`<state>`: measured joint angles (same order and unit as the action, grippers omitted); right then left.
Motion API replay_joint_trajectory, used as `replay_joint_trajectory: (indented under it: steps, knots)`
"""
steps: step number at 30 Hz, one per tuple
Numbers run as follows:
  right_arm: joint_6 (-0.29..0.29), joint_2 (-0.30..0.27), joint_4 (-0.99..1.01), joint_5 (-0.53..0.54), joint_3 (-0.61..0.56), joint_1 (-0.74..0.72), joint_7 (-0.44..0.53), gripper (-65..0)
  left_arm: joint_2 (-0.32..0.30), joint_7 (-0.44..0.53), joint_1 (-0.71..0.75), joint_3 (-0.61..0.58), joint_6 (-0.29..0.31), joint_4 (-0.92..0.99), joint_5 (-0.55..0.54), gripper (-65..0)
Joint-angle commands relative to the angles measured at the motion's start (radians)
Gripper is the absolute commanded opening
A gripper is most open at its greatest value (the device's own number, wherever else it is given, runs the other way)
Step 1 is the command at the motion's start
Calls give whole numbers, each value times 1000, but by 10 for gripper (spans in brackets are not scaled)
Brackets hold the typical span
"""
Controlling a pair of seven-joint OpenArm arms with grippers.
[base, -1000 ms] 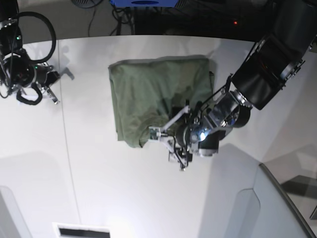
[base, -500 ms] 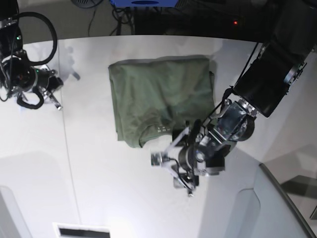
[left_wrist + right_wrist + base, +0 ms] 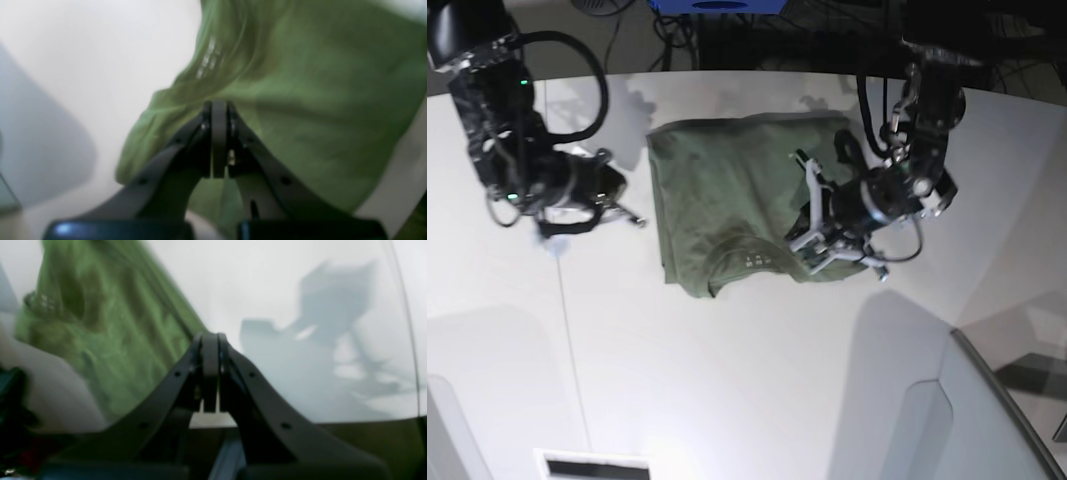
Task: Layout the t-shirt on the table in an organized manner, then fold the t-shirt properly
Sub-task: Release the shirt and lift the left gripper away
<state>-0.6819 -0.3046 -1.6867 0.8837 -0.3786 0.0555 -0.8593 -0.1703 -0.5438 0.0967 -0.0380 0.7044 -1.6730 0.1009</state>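
Robotics lab: white table (image 3: 727, 380) carrying two arms, with cables (image 3: 642, 45) and dark equipment beyond both grippers.

The white desk (image 3: 727, 360) has a curved far edge; the folded olive-green t-shirt (image 3: 727, 200) lies flat near it.

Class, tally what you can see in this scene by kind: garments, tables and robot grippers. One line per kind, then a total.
Garments: 1, the t-shirt
Tables: 1, the table
Grippers: 2, the left gripper and the right gripper
Total: 4
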Motion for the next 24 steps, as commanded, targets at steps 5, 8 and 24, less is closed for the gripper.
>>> replay_joint_trajectory:
  steps: [5,8,24]
  knots:
    - [58,40,-17,-57,-136,-41,27,-650,85,40,93,171,-6,6,4,-650]
    - [58,61,-11,-57,-136,-42,27,-650,99,43,130,244,-6,6,3,-650]
    - [57,55,12,-61,-144,11,22,-650,44,43,295,582,-6,107,-366,-650]
